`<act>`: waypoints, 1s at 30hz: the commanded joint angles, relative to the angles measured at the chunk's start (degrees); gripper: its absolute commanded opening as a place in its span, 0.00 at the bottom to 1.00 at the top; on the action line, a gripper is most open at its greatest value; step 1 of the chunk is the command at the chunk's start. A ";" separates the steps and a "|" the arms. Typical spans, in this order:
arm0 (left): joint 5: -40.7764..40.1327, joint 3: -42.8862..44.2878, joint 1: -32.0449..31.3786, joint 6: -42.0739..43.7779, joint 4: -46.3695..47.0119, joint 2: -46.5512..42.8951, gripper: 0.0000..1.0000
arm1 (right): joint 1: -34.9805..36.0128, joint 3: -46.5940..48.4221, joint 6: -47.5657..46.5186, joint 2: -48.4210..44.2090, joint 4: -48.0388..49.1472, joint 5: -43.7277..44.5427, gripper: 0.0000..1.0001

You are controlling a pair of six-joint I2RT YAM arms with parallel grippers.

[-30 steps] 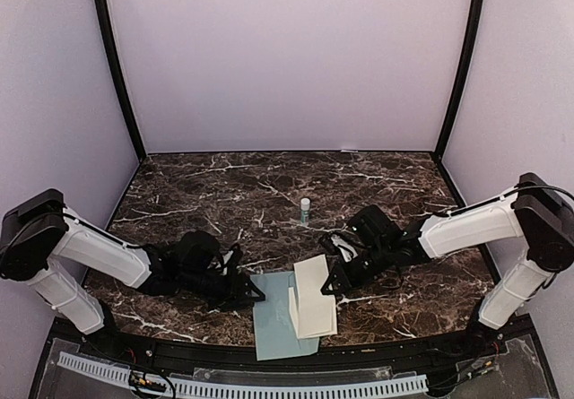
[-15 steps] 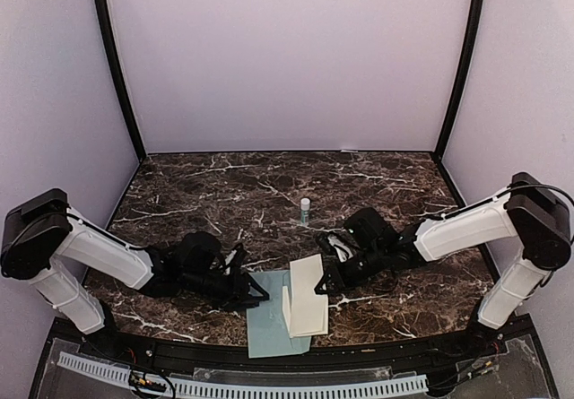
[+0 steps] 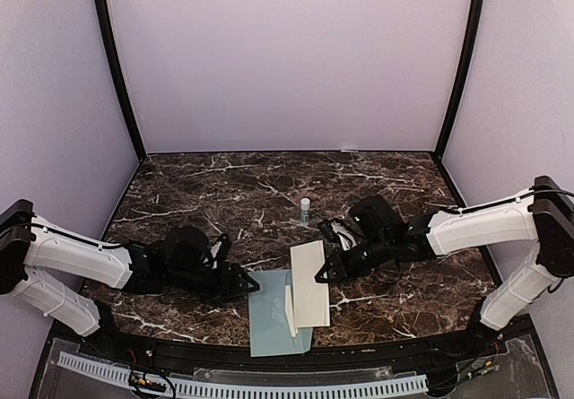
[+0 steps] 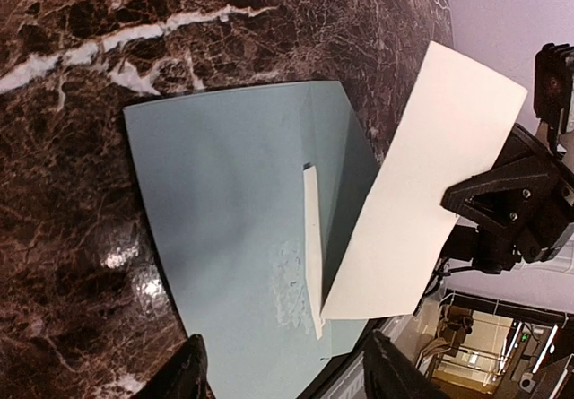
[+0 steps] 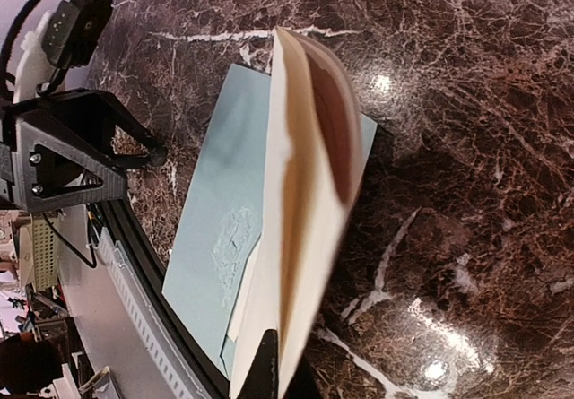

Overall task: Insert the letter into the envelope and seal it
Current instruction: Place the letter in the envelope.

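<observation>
Marble table (image 3: pixel 269 193). Envelope (image 3: pixel 267 323) flat, lower centre of frame. Folded letter (image 3: pixel 309 282) tilted over envelope's right part. Right gripper (image 3: pixel 324 276) clamped on letter's right edge. Left gripper (image 3: pixel 247 284) jaws apart, empty, by envelope's upper-left corner. Glue stick (image 3: pixel 305 209) upright, centre.

no legible text, no labels, no numbers

a small greenish glue stick (image 3: pixel 305 209) with a white cap stands upright near the middle of a dark brown marble table (image 3: pixel 233 184) veined in white, pale lilac walls (image 3: pixel 287 58) framed by black posts (image 3: pixel 117 67) behind it, a white perforated strip (image 3: pixel 242 383) along the near edge.
</observation>
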 commanded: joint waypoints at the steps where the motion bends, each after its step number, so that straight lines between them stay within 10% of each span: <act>1: 0.25 -2.10 -0.22 -0.32 -1.09 0.15 0.58 | 0.35 1.74 0.31 -2.66 -0.89 -0.04 0.00; 30: 4.21 -3.51 -0.47 0.08 -0.04 -0.73 0.57 | 8.47 0.44 9.16 -5.10 -1.02 8.04 0.00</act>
